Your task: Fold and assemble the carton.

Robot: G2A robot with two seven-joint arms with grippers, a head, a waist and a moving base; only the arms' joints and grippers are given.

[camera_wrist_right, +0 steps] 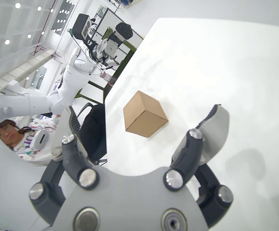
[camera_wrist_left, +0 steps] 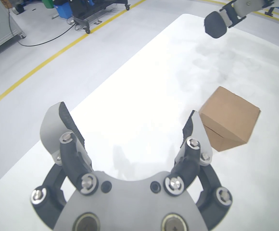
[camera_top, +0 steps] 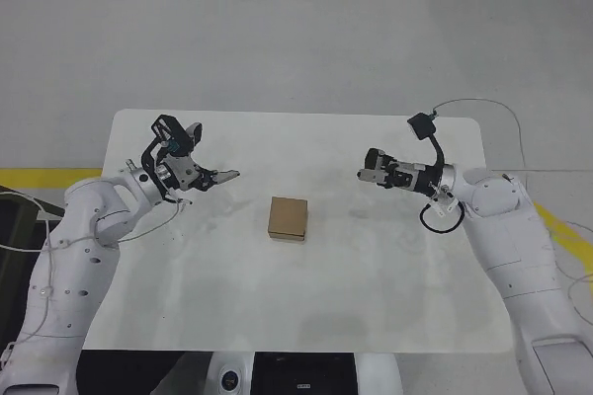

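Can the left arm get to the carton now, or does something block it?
Probably yes: only table lies between the open left gripper and the carton; the right gripper hangs beyond it.

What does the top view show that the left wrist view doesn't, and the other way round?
Top view's extra: both arms flanking the carton and the whole table. Left wrist view's extra: a seam on the carton's side, a blue bin on the floor. Shared: the carton standing closed, untouched, and the right gripper beyond it.
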